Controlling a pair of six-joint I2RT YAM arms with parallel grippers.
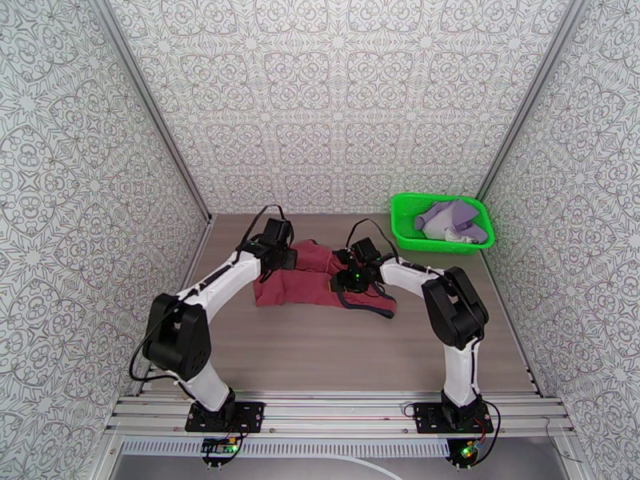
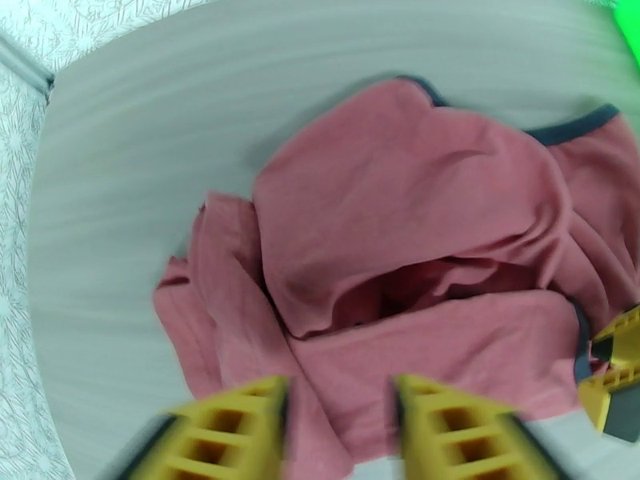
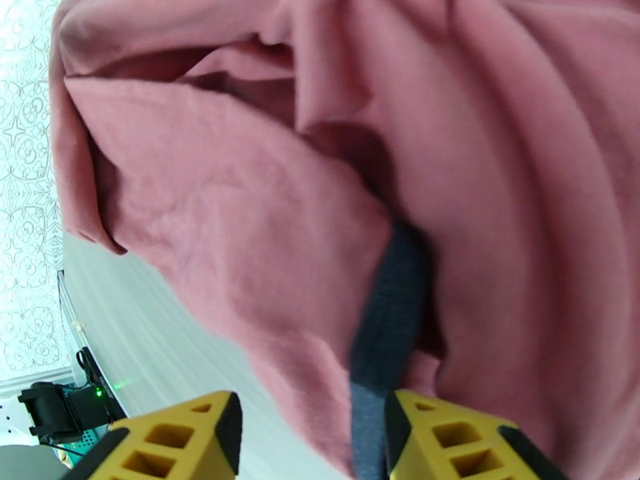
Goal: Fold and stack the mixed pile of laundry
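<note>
Two arms and two grippers, one red tank top (image 1: 298, 286), one lavender garment (image 1: 454, 217), one green basket (image 1: 442, 247).

The tank top lies crumpled on the worktop (image 1: 320, 354), mid-way between the two arms, with both wrists bent down over it. The lavender garment is bunched inside the basket, which sits at the far right corner, well apart from the tank top. Whether the paler fold under it is the same cloth, I cannot tell.

The top view alone shows the basket's contents and both arms whole, but the jaws are too small there to judge.

The left wrist view shows the left gripper (image 2: 338, 386) with its jaws apart and nothing pinched, red cloth lying below the gap. It also shows the garment's folded-over flap with a dark hollow under it, and a yellow finger of the other gripper at the right edge, just beside the hem.

The right wrist view shows the right gripper (image 3: 312, 402) also spread. A strip of dark trim (image 3: 388, 314) runs down into the gap close to one finger, and bare worktop shows beside it
</note>
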